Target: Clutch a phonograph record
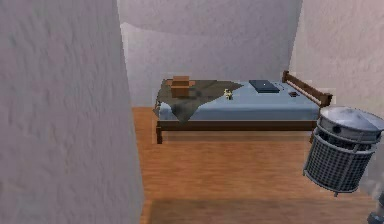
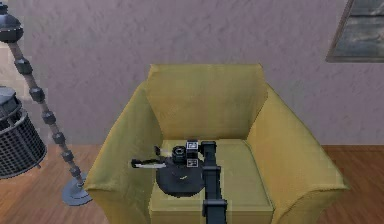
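Observation:
A flat, dark, round disc, seemingly a phonograph record (image 2: 181,184), lies on the seat of a yellow armchair (image 2: 290,150) in the arm side view. The dark arm bar (image 2: 212,195) rises from the bottom edge over the seat. At its far end stand the two small white squares, and the gripper (image 2: 143,162) reaches left from them, just above the disc's left side. I cannot tell whether the gripper holds anything, or whether it touches the disc.
A metal mesh bin (image 2: 14,142) and a floor lamp with a beaded stem (image 2: 46,112) stand left of the armchair. The bin (image 1: 342,150) also shows at the forward view's right. Ahead are a wooden bed (image 1: 240,105) with a box (image 1: 180,85), and a wall (image 1: 60,110) close on the left.

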Controlling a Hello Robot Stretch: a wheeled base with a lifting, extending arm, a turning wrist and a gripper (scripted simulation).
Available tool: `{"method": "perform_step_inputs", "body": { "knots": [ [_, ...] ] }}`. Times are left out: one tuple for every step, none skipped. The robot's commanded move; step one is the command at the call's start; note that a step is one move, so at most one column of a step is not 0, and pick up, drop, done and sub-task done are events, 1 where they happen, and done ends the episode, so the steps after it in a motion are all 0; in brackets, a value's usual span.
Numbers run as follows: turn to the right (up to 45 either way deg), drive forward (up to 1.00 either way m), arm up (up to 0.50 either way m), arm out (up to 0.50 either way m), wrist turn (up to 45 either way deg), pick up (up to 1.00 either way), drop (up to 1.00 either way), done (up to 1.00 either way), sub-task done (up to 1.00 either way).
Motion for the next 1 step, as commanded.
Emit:
{"method": "perform_step_inputs", "body": {
  "knots": [
    [0.0,0.00,0.00,0.00,36.0,0.00,0.00,0.00,0.00]
  ]
}}
